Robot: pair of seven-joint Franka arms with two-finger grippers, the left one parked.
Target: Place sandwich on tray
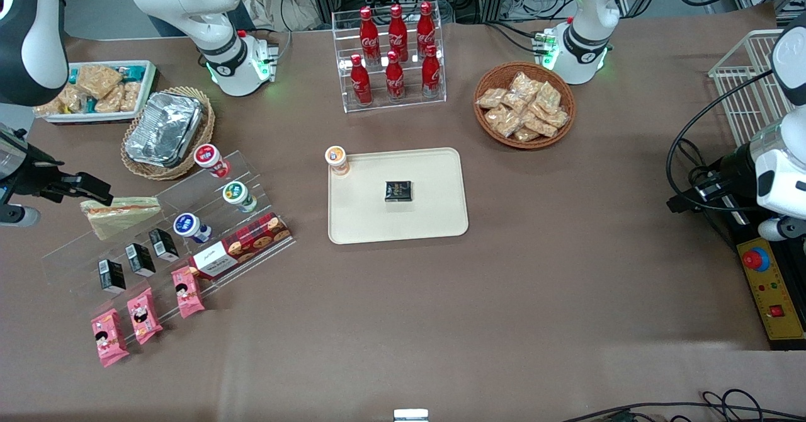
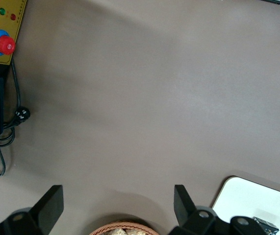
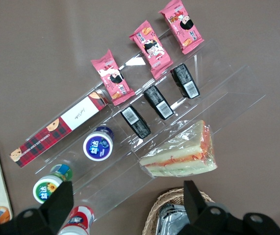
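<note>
The sandwich (image 1: 119,214), a wrapped white-bread wedge with a red-orange filling stripe, lies on the highest step of a clear acrylic stand (image 1: 82,249) at the working arm's end of the table. It also shows in the right wrist view (image 3: 181,154). My right gripper (image 1: 94,190) hovers well above and slightly farther from the front camera than the sandwich, open and empty, not touching it; in the right wrist view (image 3: 127,203) its fingers (image 3: 61,200) stand wide apart. The cream tray (image 1: 434,220) lies mid-table and holds a small black packet (image 1: 398,191).
An orange-lidded cup (image 1: 337,159) stands at the tray's corner. The stand also carries small bottles (image 1: 191,227), black boxes (image 1: 140,259), pink packets (image 1: 143,315) and a plaid biscuit box (image 1: 242,245). A foil container in a wicker basket (image 1: 165,129) sits near the gripper. A cola rack (image 1: 393,57) and snack basket (image 1: 524,104) stand farther from the front camera.
</note>
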